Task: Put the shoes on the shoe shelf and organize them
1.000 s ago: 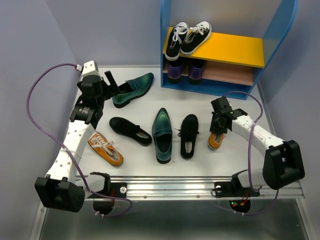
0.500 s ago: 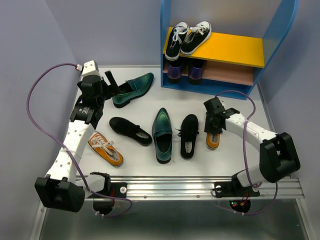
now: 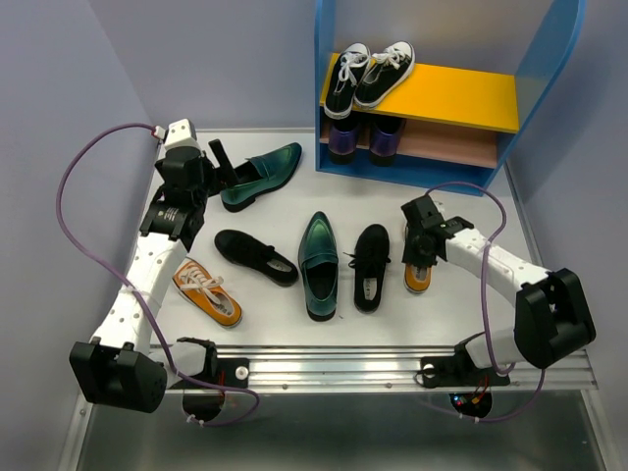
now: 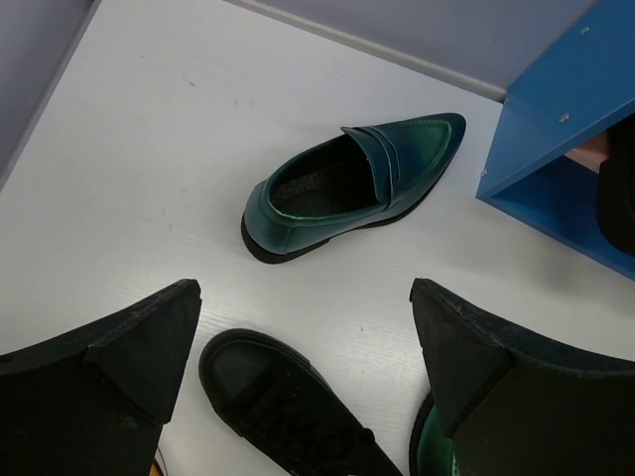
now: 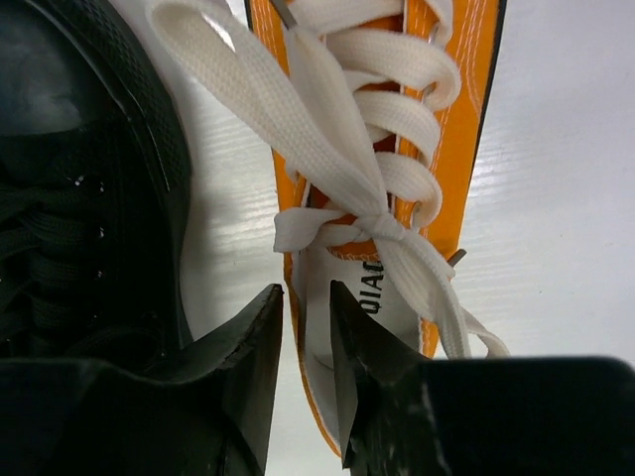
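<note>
Parted a little, the right jaws straddle the orange sneaker's canvas rim beside its flat white laces, probably set to pinch and lift it. It lies on the white counter, right of centre, below the blue-sided shelf. Wide open, the left jaws hover over a glossy, pointed green loafer.

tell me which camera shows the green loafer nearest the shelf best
Left wrist: the green loafer lies whole and close, with its opening and strap clear. Top external shows it partly covered and small, beside the blue shelf. Right wrist misses it.
</note>
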Action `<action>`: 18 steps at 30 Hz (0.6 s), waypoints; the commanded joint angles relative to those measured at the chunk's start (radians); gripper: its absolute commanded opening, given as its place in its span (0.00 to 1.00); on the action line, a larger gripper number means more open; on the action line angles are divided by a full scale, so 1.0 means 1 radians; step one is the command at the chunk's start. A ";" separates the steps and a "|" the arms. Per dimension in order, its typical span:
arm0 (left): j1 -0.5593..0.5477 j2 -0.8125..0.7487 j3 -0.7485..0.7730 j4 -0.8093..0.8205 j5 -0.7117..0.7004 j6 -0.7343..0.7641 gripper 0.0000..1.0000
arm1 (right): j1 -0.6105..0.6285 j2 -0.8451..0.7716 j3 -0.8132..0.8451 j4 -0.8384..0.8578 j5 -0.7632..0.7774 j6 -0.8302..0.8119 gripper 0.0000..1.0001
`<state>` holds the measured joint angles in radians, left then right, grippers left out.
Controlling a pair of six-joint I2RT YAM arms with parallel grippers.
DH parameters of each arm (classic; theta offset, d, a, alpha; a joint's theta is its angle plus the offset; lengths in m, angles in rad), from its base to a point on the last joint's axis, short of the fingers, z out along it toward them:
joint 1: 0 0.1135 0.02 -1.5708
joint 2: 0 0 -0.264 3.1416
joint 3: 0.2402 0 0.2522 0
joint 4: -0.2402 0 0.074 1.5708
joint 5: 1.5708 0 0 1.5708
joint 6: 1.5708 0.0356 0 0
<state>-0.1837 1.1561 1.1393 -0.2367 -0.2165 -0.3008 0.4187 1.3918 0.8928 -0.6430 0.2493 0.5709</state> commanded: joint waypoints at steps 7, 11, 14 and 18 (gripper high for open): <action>-0.008 -0.024 0.033 0.023 0.006 0.002 0.99 | 0.046 -0.007 -0.043 0.011 0.022 0.055 0.03; -0.010 -0.024 0.033 0.023 0.008 0.002 0.99 | 0.046 -0.019 -0.008 -0.027 0.083 0.020 0.01; -0.008 -0.026 0.033 0.020 0.008 0.006 0.99 | 0.046 -0.022 0.076 -0.082 0.192 -0.020 0.00; -0.008 -0.029 0.030 0.020 0.002 0.009 0.99 | 0.046 -0.033 0.150 -0.106 0.212 -0.100 0.01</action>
<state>-0.1886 1.1561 1.1393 -0.2367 -0.2104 -0.3008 0.4606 1.3949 0.9253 -0.7319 0.3393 0.5529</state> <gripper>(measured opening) 0.989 0.031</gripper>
